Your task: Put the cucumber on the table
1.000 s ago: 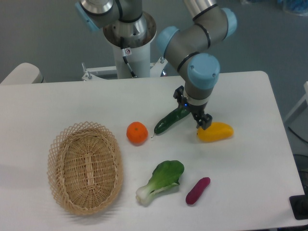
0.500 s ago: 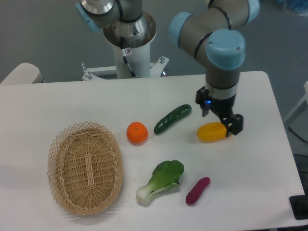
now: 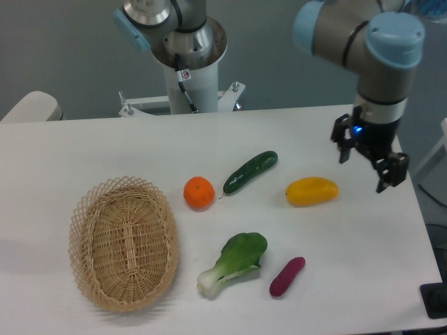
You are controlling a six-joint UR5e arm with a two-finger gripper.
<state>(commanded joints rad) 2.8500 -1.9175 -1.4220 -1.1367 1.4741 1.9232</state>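
End effector gone from the cucumber, which lies free on the table
The end effector (image 3: 369,160) now hangs open and empty far right of the cucumber (image 3: 250,172), past the yellow pepper (image 3: 312,190); the cucumber rests on the table (image 3: 105,146) beside the orange (image 3: 199,192), so placing looks done

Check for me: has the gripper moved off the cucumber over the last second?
Yes. The gripper has swung right, away from the cucumber, past the yellow pepper, and now hangs open near the table's right edge.
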